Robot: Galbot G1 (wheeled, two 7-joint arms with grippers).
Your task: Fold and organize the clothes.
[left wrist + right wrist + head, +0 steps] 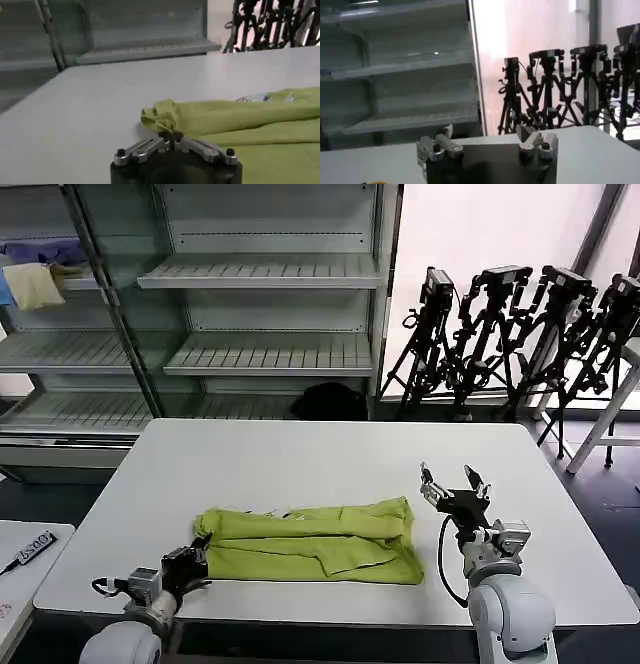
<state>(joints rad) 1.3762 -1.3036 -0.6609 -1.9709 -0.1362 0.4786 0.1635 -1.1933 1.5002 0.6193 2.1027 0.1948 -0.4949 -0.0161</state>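
At the near edge of the white table, the left pincer sits low at the near-left corner of the T-shirt. In the left wrist view, its fingers are drawn together at the tips, clenched on a bunched fold of the lime yellow-green fabric right at the garment's edge. The T-shirt lies in a long, loosely folded band across the near middle of the table, running left to right, with a little white-and-blue print showing along its far edge.

On the right, the right pincer is raised above the table just beyond the T-shirt's right end, apart from the cloth. Its fingers are spread wide and released, holding nothing.

Beyond the table stands a grey shelving unit, with a pale yellow cloth and a blue-purple cloth on its upper left shelves. To the right, a row of black tripods stands against the bright wall.
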